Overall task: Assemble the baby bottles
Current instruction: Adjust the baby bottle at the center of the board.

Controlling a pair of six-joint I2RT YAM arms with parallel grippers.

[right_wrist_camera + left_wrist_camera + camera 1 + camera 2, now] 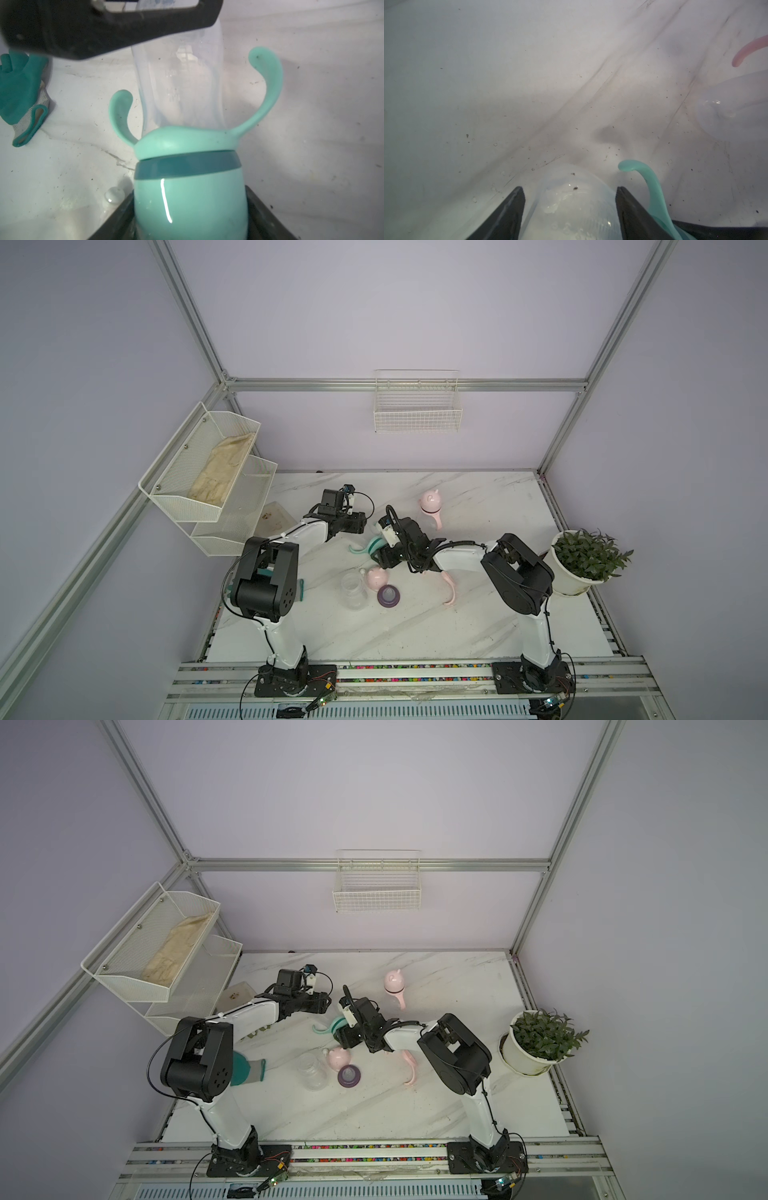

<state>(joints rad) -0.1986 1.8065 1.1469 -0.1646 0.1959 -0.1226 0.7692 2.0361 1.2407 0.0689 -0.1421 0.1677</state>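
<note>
Left wrist view: mint bottle seen from its base end, clear body lying between the two dark fingers of the left gripper, jaws partly open and close to either wall, contact not determinable; one mint handle alongside, a pink handle tip and a second clear body at the frame edge; cap hidden. Right wrist view: same bottle from the opposite end, mint dome cap clamped between the fingers of the right gripper, jaws spread to the cap's width; both handles and the darker collar band visible, one finger of the left gripper crossing the far end of the body, green glove lying on the table. Both top views: mint bottle spanning the gap between the two grippers near mid-table, largely covered by them; also shown here, a capped pink bottle lying farther back and, toward the front, an open clear bottle, a pink cap just beside it, a purple collar and a pink handle ring. Glove plain in a top view; in a top view only a sliver of it beside the left arm.
</note>
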